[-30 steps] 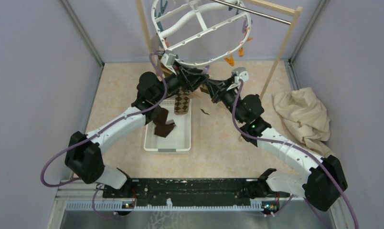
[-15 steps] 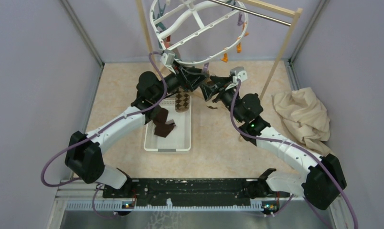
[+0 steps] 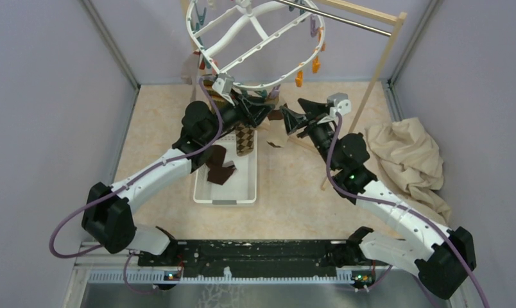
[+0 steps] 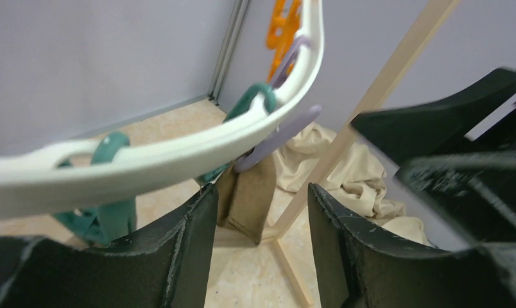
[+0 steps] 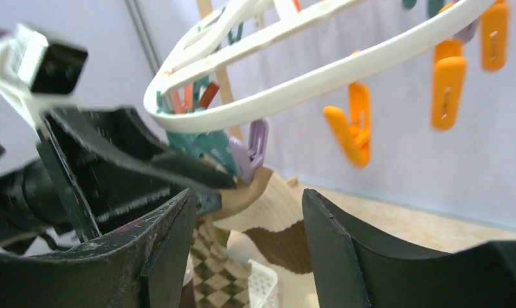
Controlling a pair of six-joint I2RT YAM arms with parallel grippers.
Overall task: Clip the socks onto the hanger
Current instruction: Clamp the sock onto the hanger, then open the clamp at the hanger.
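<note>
Sock (image 5: 268,215) on purple peg (image 5: 257,149) under hanger (image 5: 319,80), left claw (image 4: 260,192) and right claw (image 5: 246,196) open.

left end effector (image 4: 262,192): raised, jaws apart | right end effector (image 5: 248,199): raised, jaws apart | arms angled inward

Hanger (image 3: 252,88): white oval frame with cross ribs, tilted, at 12 o'clock in the top view. Tan-and-brown sock (image 5: 268,215) hangs from a purple peg (image 5: 255,151) on its near rim. Argyle sock (image 3: 244,138) sits at 6 o'clock below that rim. Dark brown sock (image 3: 220,168), crumpled, lies at 7 o'clock of the argyle.
</note>
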